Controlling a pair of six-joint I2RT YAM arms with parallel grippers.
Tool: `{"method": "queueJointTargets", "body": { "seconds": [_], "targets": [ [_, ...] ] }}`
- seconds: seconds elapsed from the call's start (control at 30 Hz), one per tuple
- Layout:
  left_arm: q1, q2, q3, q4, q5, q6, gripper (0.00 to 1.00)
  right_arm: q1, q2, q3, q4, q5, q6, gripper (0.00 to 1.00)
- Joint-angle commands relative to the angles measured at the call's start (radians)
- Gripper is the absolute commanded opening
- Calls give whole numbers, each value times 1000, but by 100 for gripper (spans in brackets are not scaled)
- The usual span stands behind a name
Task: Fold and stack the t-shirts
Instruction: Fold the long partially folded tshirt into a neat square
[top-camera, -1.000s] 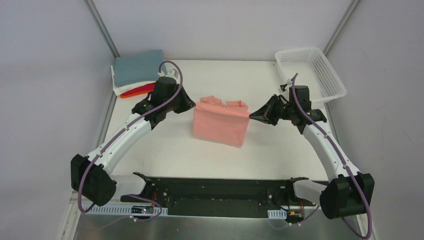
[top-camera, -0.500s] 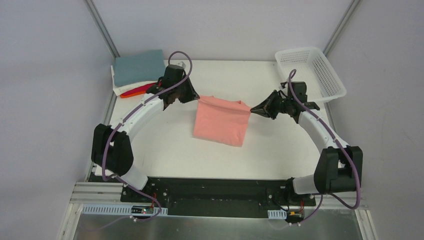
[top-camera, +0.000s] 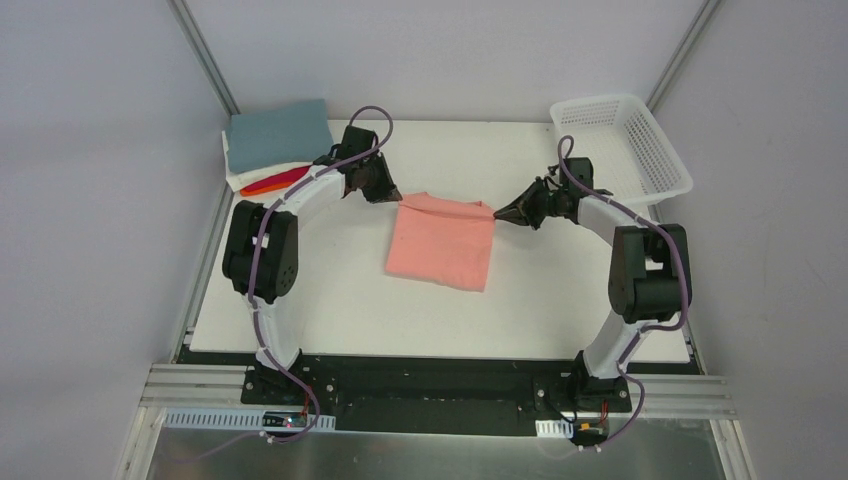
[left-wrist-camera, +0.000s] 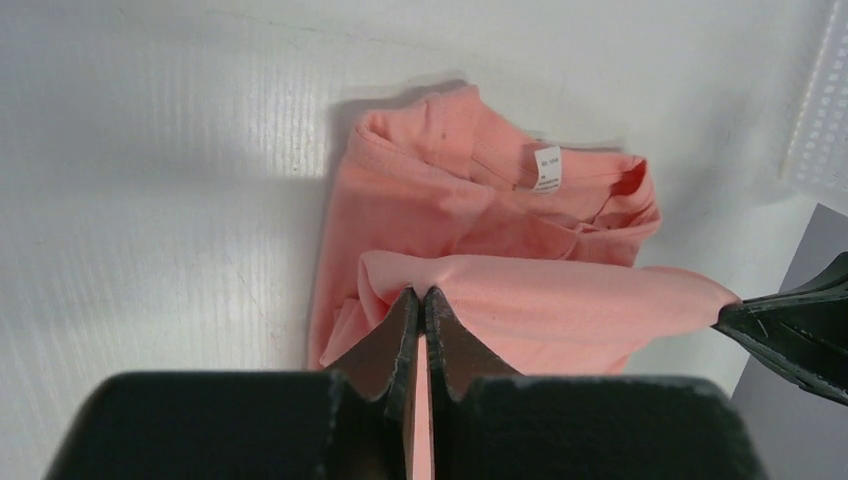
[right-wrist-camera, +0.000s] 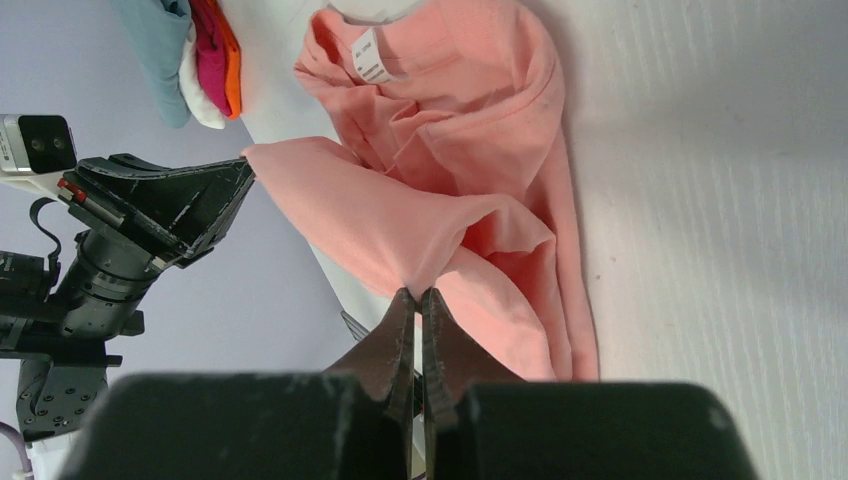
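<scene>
Five t-shirts (top-camera: 440, 245), one basket (top-camera: 625, 140)

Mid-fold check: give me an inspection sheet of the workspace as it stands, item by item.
Surface: white table, no spills seen.
Job's things: salmon-pink t-shirt at centre, one edge raised over its collar end; folded stack at the far left corner, grey-blue on top, white, orange and red beneath.
Clutter: white lattice basket at the far right corner.
Grippers: left tool shut on one corner of the raised edge; right tool shut on the other.
Cables: purple cables run along both arms, off the cloth.
Surroundings: grey walls, metal posts; nothing else seen.
</scene>
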Motion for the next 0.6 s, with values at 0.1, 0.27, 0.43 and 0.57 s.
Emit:
{"method": "queueJointTargets", "body": {
  "seconds": [0.1,0.27,0.43,0.57],
  "targets": [
    [46,70,93,11,39,24,34,-32,118,110,46,12,9,12],
    [49,33,110,7,92,37,94,-34,67,124,53,29,4,99],
    [32,-39,65,8,215,41,99,-8,-74,44,54,54,0,100],
    [-21,-39,56,13,302,52,99,46,-136,-5,72,50,1,100]
  ]
}}
